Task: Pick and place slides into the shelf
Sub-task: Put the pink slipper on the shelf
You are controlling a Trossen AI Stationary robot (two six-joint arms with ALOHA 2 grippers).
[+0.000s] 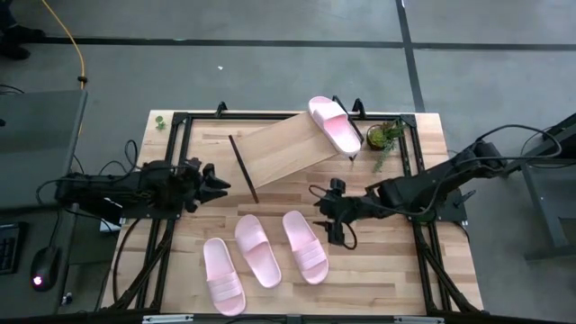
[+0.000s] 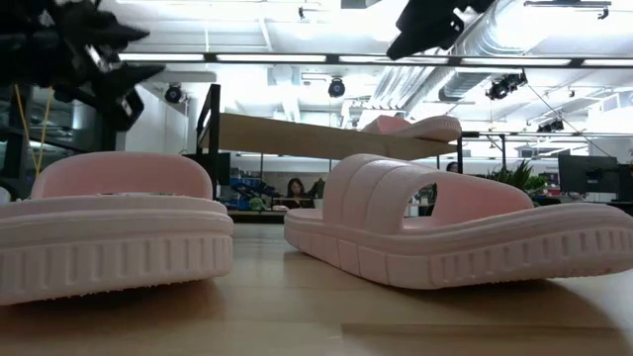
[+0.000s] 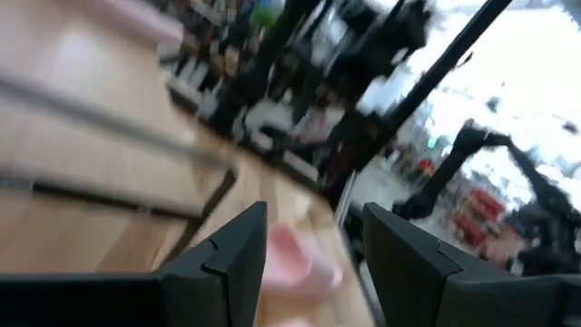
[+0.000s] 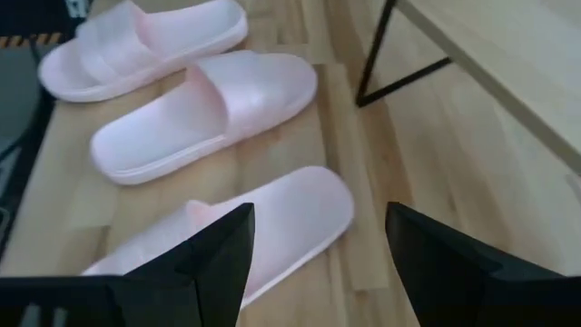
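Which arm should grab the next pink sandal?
Probably the right. Its claw is open beside the nearest sandal on the table, while the left claw sits farther away by the shelf.

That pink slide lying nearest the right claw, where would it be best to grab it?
Probably at the strap band of the nearest slide, coming straight down from above. It lies flat, sole down, and the raised band is the only part the open right claw could close across; the sole is wide and flush with the table.

High view: straight down over the table [image 1: 378, 261]. Low view: tabletop level, close to 2 slides [image 2: 465, 232], shared with overhead.
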